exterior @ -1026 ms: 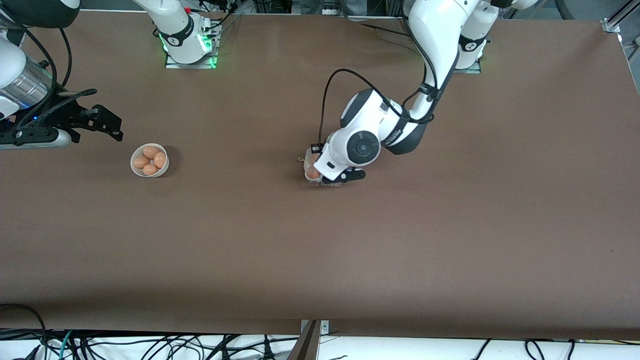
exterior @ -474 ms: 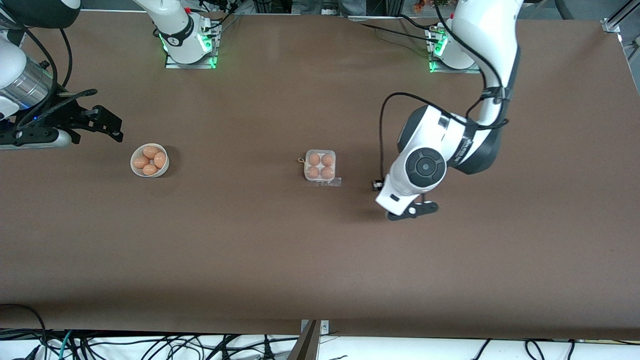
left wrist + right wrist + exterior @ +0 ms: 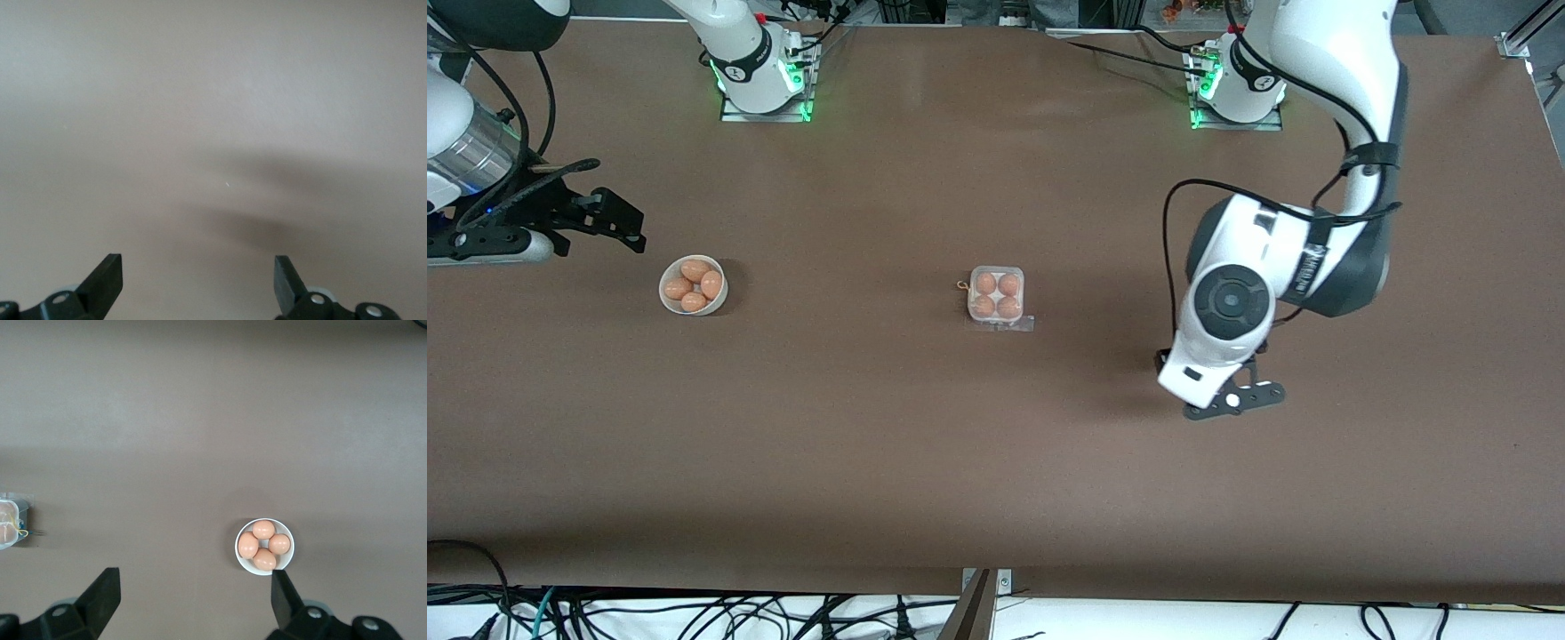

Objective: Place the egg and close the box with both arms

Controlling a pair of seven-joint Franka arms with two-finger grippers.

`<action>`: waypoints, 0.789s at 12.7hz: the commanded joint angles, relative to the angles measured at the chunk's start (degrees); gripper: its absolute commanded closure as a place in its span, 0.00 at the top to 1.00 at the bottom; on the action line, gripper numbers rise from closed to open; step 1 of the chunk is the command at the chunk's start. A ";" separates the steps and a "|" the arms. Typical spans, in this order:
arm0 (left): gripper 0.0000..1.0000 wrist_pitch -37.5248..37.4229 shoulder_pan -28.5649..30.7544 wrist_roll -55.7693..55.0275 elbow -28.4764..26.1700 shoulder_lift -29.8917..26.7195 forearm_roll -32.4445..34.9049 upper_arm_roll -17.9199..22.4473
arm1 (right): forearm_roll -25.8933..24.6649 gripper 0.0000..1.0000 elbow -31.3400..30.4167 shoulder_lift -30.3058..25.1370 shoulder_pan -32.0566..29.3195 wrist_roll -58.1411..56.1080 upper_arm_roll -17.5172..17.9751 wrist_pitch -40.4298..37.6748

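The box (image 3: 970, 302) sits at the table's middle, its clear lid down over several brown eggs (image 3: 996, 295). My left gripper (image 3: 1234, 398) hangs open and empty over bare table, off toward the left arm's end from the box. In the left wrist view the left gripper (image 3: 198, 280) shows only bare brown table between its fingers. My right gripper (image 3: 636, 229) waits open and empty at the right arm's end. In the right wrist view the right gripper (image 3: 193, 595) looks down on the bowl, with the box (image 3: 20, 510) at the picture's edge.
A round white bowl (image 3: 663, 289) with several brown eggs stands toward the right arm's end, near the right gripper; it also shows in the right wrist view (image 3: 240, 536). The brown table (image 3: 996, 462) is bare nearer the front camera.
My left arm has lifted off the box and swung toward its own end of the table, uncovering the box. The right arm has not moved.
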 commanded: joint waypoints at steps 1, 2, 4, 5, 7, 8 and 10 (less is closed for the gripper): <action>1.00 -1.17 4.44 5.64 3.29 -0.10 0.86 -1.14 | -0.22 1.00 -0.82 -0.71 -0.94 -0.08 0.87 0.58; 1.00 -1.17 5.41 5.92 3.56 -0.97 0.25 -1.05 | -0.22 1.00 -0.82 -0.80 -0.94 -0.08 0.87 0.58; 1.00 -0.99 7.08 9.84 2.69 -3.08 -0.02 -0.70 | -0.22 1.00 -0.73 -0.80 -0.94 0.01 0.87 0.49; 1.00 -0.99 8.92 14.31 2.25 -5.18 0.07 -0.79 | -0.30 1.00 -0.73 -0.80 -0.94 -0.08 0.87 0.49; 1.00 -1.34 11.90 20.40 0.68 -9.22 -1.59 -0.79 | -0.30 1.00 -0.73 -0.80 -0.94 0.01 0.87 0.49; 1.00 -2.56 12.88 22.94 0.05 -11.24 -1.60 -0.79 | -0.22 1.00 -0.73 -0.80 -0.94 -0.08 0.87 0.49; 1.00 -5.11 15.95 31.44 -1.52 -16.16 -2.64 -0.96 | -0.30 1.00 -0.73 -0.80 -0.94 -0.08 0.87 0.40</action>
